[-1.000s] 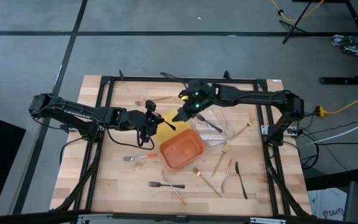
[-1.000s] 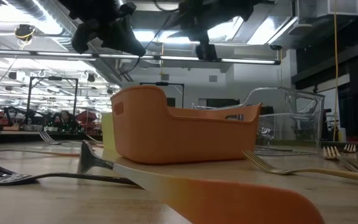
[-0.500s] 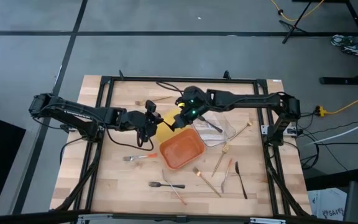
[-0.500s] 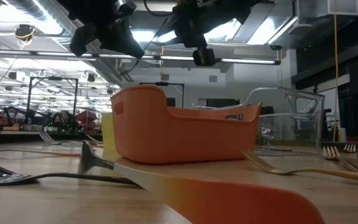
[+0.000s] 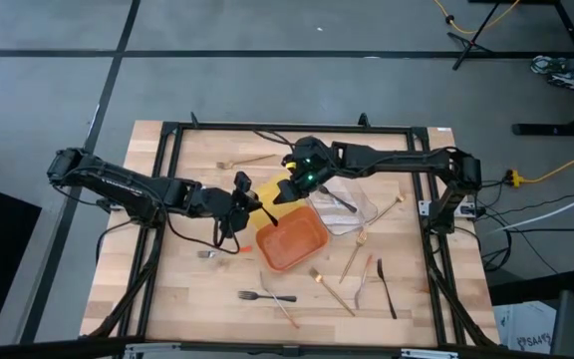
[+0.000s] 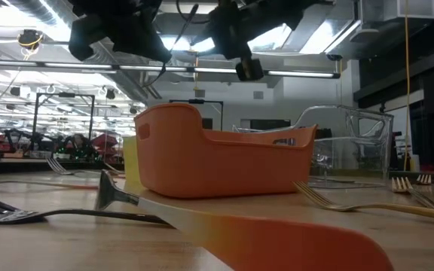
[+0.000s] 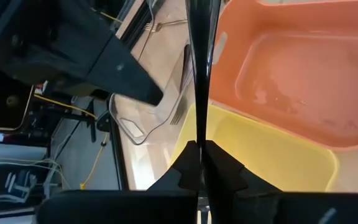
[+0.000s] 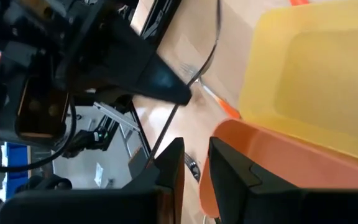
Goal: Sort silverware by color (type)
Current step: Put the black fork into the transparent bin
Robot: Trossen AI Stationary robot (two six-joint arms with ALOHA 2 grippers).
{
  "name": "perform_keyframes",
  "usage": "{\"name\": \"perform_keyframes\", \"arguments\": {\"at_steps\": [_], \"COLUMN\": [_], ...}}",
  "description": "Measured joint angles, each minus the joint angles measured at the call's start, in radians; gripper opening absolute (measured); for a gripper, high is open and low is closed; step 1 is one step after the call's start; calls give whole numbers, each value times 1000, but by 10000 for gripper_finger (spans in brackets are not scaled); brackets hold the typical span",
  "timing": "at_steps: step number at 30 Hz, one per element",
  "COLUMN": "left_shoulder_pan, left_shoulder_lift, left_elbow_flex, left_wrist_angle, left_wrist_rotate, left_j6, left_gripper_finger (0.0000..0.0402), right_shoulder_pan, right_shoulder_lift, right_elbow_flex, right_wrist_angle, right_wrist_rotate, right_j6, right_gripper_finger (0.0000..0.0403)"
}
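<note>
Silverware sorting is mid-transfer: the left gripper (image 7: 199, 163), fingers clamped fully on a black utensil (image 7: 199, 74), suspends it above the yellow tray (image 7: 260, 155) beside the orange tray (image 5: 292, 237), presumably for handover, while the right gripper (image 5: 285, 192) hovers alongside, fingers partly parted, apparently empty.

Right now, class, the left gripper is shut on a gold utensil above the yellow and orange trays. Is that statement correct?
Not quite: the utensil is black, not gold. The left wrist view shows the left gripper shut on a thin black utensil above the yellow tray and the orange tray.
</note>
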Motion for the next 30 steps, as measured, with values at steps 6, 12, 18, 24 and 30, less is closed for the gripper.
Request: {"name": "perform_keyframes", "arguments": {"at_steps": [6, 12, 18, 24, 30], "left_shoulder_pan": [0, 0, -1, -1, -1], "left_shoulder_lift": [19, 86, 108, 108, 108], "left_elbow_flex": [0, 0, 0, 0, 0], "left_wrist_angle": [-1, 1, 5, 23, 23], "left_wrist_rotate": [3, 24, 19, 5, -8], "left_j6": [58, 95, 96, 96, 96], "left_gripper_finger": [3, 3, 3, 3, 3], "right_shoulder_pan": [43, 55, 55, 55, 56], "right_shoulder_lift": [0, -1, -2, -2, -2], "right_elbow_flex": [0, 1, 1, 1, 1], "right_wrist_angle": [16, 58, 41, 26, -54], "right_wrist_rotate": [18, 51, 55, 92, 153], "right_j6": [49, 55, 45, 12, -12], "right_gripper_finger": [67, 67, 67, 67, 67]}}
